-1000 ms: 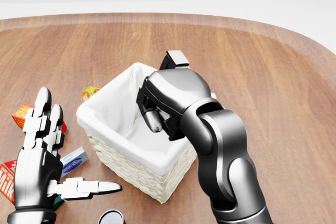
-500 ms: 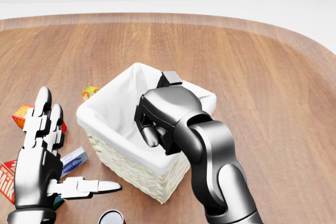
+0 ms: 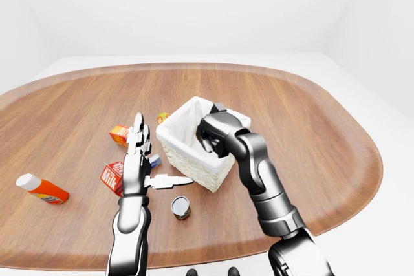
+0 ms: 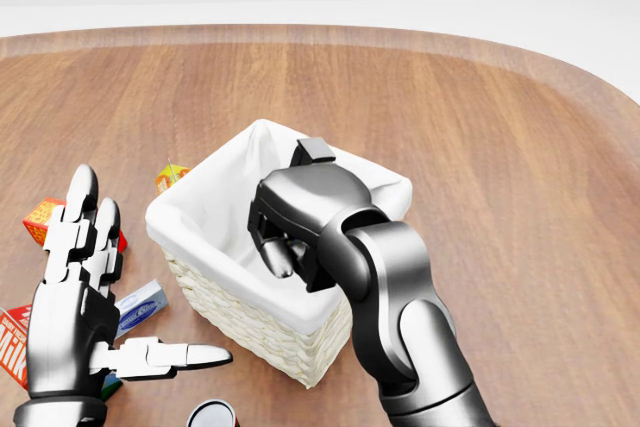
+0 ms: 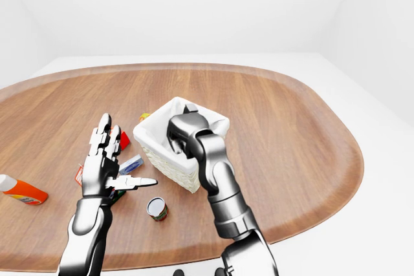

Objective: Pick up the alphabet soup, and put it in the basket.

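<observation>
The white-lined wicker basket (image 4: 205,187) stands mid-table. My right hand (image 4: 285,237) hangs inside its opening from above with fingers curled shut; the back of the hand hides whatever lies in the palm, and no alphabet soup shows there. A small can (image 3: 180,208) with a dark top and a red and green label stands on the table below the basket; I cannot read its label. My left hand (image 4: 140,277) is open, fingers spread, to the left of the basket and touching nothing.
Left of the basket lie a milk carton (image 3: 111,178), an orange box (image 3: 119,134), a blue-white packet (image 4: 140,305) and a small yellow box (image 4: 171,176). A ketchup bottle (image 3: 42,189) lies far left. The table's right half is bare wood.
My right hand has sunk lower and a little leftward into the basket's opening. The left hand and the objects on the table have not moved.
</observation>
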